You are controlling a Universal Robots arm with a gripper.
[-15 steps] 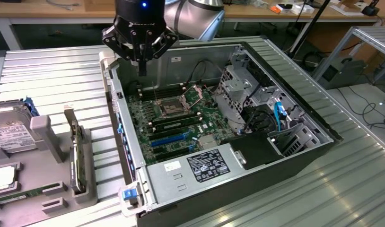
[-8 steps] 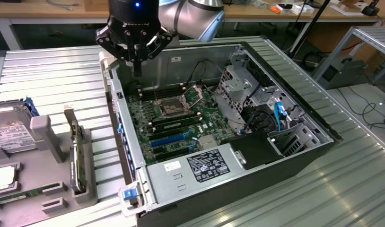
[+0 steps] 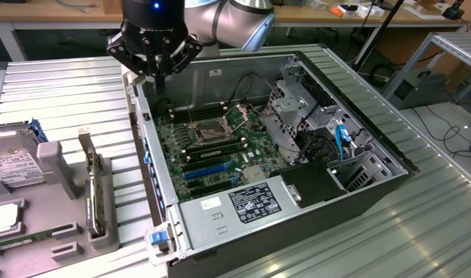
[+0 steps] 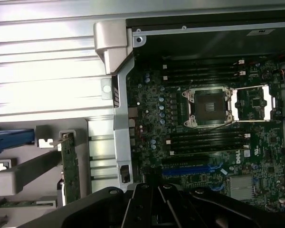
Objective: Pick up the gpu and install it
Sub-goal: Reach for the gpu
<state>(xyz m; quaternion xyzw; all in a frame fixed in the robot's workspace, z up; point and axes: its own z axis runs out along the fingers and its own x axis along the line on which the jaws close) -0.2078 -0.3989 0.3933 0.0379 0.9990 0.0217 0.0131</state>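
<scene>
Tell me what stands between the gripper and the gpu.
Nothing visible does. The gripper hangs above the case's corner. The gpu stands on edge in a grey holder outside the case, at the exterior view's left, its top edge bare.

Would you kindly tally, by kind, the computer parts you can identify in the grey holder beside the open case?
hard drive: 1
gpu: 1
memory stick: 1
Total: 3
</scene>
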